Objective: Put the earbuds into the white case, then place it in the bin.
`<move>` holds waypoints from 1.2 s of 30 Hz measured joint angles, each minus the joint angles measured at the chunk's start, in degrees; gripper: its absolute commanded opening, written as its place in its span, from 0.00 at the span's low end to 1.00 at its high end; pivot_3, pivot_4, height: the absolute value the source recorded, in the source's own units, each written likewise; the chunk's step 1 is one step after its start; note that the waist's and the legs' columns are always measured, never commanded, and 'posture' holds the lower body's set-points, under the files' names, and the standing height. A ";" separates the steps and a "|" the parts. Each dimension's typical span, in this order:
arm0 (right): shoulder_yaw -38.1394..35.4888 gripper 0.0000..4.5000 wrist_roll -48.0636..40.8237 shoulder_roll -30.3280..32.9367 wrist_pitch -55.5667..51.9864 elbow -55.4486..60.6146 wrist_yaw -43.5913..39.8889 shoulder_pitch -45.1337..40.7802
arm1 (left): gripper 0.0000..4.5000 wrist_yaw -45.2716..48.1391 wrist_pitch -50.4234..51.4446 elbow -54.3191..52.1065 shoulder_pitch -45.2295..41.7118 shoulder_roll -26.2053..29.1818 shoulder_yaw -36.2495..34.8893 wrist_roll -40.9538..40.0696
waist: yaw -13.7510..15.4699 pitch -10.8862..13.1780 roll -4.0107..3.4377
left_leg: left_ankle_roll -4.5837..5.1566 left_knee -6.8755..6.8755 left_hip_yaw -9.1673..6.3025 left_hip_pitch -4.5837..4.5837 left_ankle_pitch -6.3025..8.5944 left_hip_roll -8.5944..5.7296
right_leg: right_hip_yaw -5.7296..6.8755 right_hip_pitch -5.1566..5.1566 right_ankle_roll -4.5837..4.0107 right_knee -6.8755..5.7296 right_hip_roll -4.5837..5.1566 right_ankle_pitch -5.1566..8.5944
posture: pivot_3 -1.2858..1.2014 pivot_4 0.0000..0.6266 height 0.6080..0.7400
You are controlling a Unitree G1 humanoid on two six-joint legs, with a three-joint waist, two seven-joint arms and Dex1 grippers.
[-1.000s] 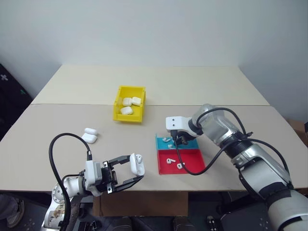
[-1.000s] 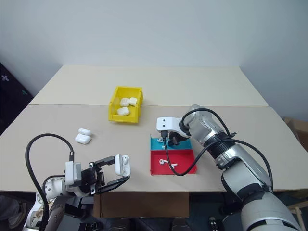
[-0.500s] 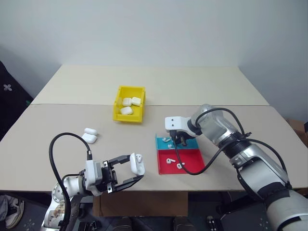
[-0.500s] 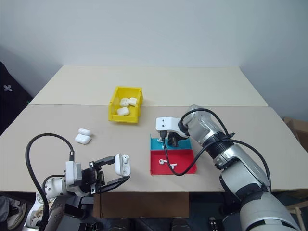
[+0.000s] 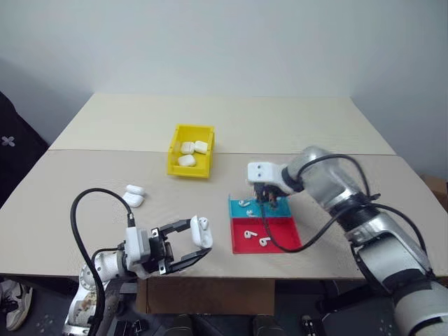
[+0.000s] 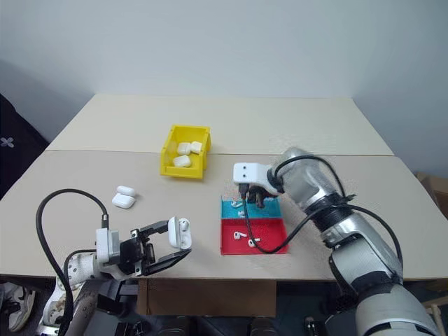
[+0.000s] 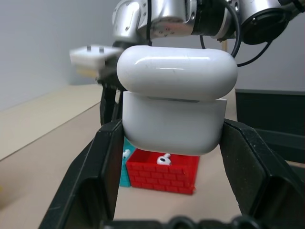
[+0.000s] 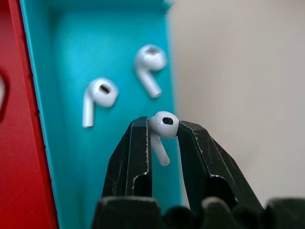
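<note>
Lifted off the blue tray since a second ago, the right gripper now pinches one earbud by its head, two more lying in the tray beneath; left gripper, near of the tray, clamps the white case, lid ajar. Tiny, light, glossy — likely to squirt out; hold gently at the bulb. Yellow bin sits beyond the tray on the beige table; grey wall behind.

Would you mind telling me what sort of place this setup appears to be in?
Most likely a robot test or data-collection room, not a home: a plain beige table against a bare white wall, with sorting props laid out, a yellow bin of white cases and red and blue trays of earbuds.
</note>
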State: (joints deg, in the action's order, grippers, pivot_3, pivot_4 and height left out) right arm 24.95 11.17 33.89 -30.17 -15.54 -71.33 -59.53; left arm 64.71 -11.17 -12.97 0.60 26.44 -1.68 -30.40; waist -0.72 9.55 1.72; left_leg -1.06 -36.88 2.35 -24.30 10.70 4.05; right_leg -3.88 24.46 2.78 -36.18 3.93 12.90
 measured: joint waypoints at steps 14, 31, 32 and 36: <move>-49.26 0.18 -47.52 -15.26 -14.38 49.97 24.08 26.69 | 0.61 -1.86 7.27 2.21 -14.84 -5.48 3.14 -3.46 | -0.47 -0.03 0.02 | 0.00 -0.01 -0.17 0.15 0.00 0.00 | 0.06 -0.28 0.06 0.00 -0.06 -0.02 | 0.52 0.24 1.00; -33.56 0.18 -55.21 -21.19 1.17 57.28 27.53 48.92 | 0.61 0.06 12.22 6.37 -20.57 -8.16 5.56 -3.36 | -1.38 -0.10 -0.10 | 0.02 -0.07 -0.42 0.19 -0.05 0.01 | 0.02 -0.32 0.31 -0.01 -0.22 0.09 | 0.52 0.24 1.00; -32.88 0.18 -55.22 -20.81 1.79 56.59 27.14 48.78 | 0.61 0.24 12.17 6.48 -20.57 -8.48 5.54 -3.37 | -1.38 -0.10 -0.10 | 0.02 -0.07 -0.41 0.20 -0.05 0.01 | 0.02 -0.32 0.31 -0.01 -0.22 0.09 | 0.52 0.24 1.00; -30.12 0.18 -54.92 -18.62 4.34 53.58 24.92 48.66 | 0.61 1.44 11.36 6.75 -20.47 -8.79 5.52 -3.35 | -1.42 -0.10 -0.10 | 0.02 -0.07 -0.41 0.20 -0.05 0.01 | 0.02 -0.32 0.30 0.01 -0.22 0.09 | 0.52 0.24 1.00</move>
State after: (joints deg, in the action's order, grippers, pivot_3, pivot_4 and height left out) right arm -5.17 -43.75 15.27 -25.83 38.04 -46.40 -10.88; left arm 66.15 0.19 -6.22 -19.87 17.65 3.83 -33.75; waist -2.14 9.46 1.62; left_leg -1.05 -36.95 1.94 -24.11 10.65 4.06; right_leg -3.86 24.15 3.09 -36.17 3.71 12.99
